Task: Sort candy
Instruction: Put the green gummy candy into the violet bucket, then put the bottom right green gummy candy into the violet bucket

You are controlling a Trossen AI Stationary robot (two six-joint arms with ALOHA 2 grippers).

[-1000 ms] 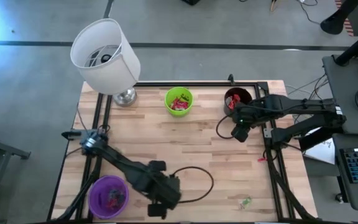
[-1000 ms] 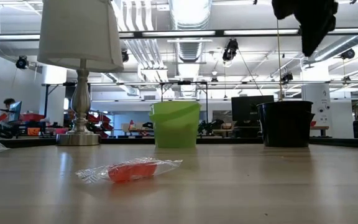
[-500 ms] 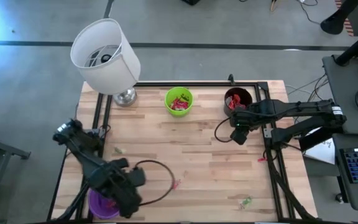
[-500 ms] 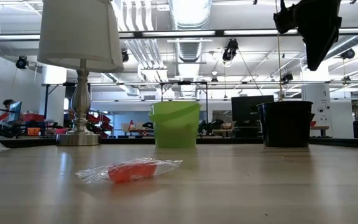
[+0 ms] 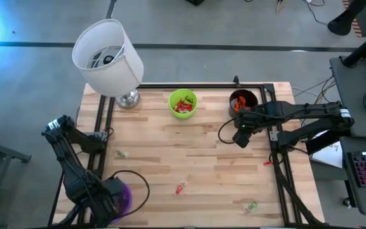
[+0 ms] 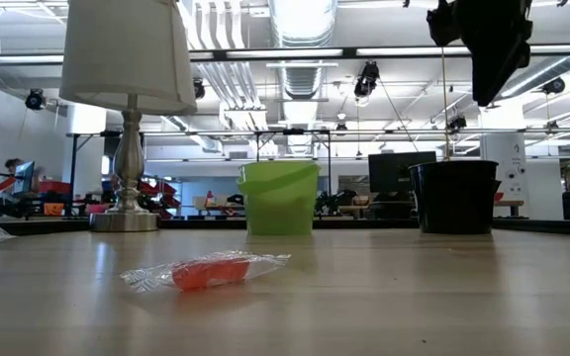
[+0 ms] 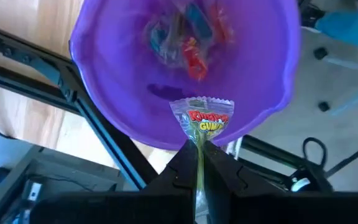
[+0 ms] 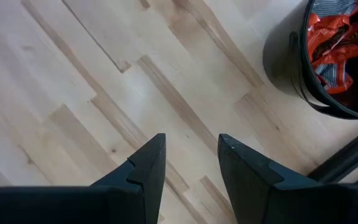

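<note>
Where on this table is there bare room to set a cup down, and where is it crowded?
Free: the wide wood between the green cup, the small green candy and the red candy. Crowded: the back edge with the lamp, green cup and black cup, where the right gripper hovers; and the purple cup corner under the left gripper.

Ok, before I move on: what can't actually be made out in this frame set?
- Purple cup, high view: mostly covered by the left arm; its contents show only blurred in the left wrist view.
- Left gripper: shut on a clear-wrapped candy over the purple cup; the lower wrapper is hidden between its fingers.
- Black cup, right wrist view: cut off by the frame edge.
- Green candy, high view: too small to identify.
</note>
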